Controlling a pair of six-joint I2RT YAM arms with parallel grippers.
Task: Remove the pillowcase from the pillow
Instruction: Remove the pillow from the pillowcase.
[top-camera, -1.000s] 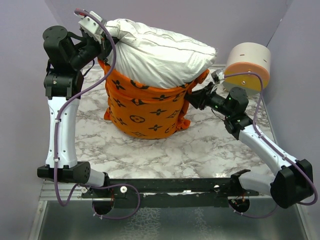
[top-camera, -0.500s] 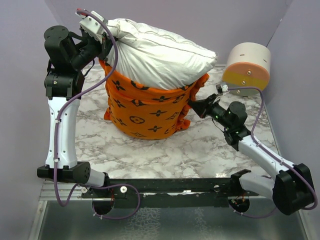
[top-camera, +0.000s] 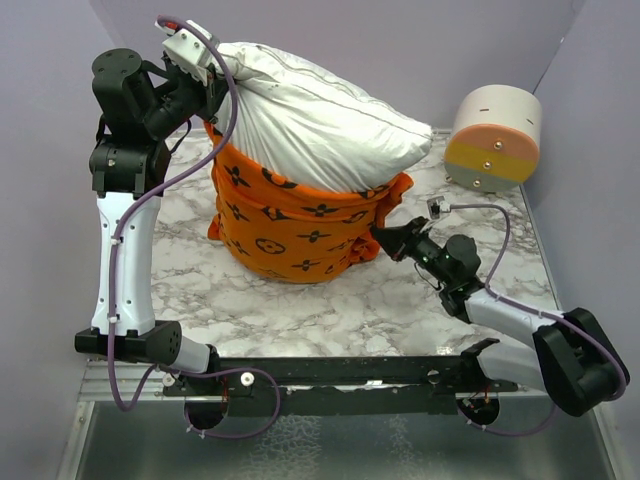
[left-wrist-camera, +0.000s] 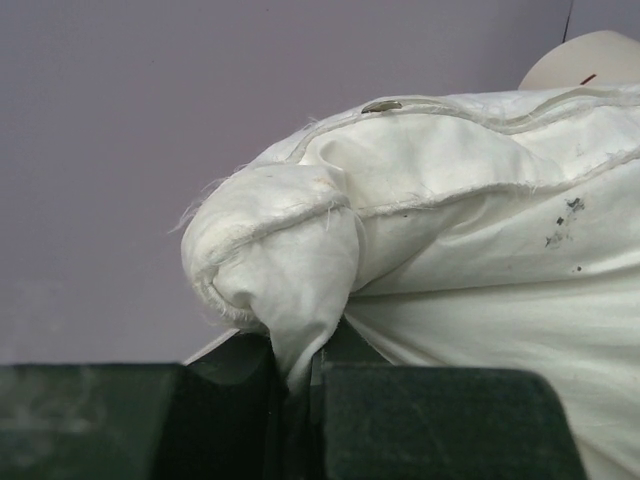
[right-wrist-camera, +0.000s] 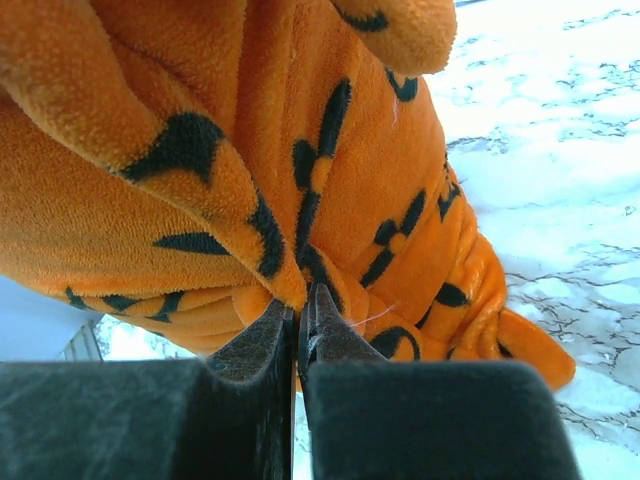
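Note:
The plump white pillow (top-camera: 320, 120) stands tilted, its lower half inside the orange pillowcase (top-camera: 290, 230) with black flower marks, bunched on the table. My left gripper (top-camera: 207, 88) is high at the back left, shut on the pillow's pointed corner. The left wrist view shows that corner of the pillow (left-wrist-camera: 290, 270) pinched between the left gripper's (left-wrist-camera: 295, 375) pads. My right gripper (top-camera: 377, 234) is low at the pillowcase's right side. In the right wrist view the right gripper (right-wrist-camera: 302, 310) is shut on a thin fold of the pillowcase (right-wrist-camera: 200, 130).
A round white, orange and yellow cylinder (top-camera: 495, 135) lies on its side at the back right; its top shows in the left wrist view (left-wrist-camera: 590, 55). The marble table (top-camera: 300, 310) is bounded by purple walls at the back and both sides.
The right gripper has shut and moved down and nearer along the pillowcase's right side. The pillowcase's right rim sits lower on the pillow. The left gripper has stayed in place with the corner.

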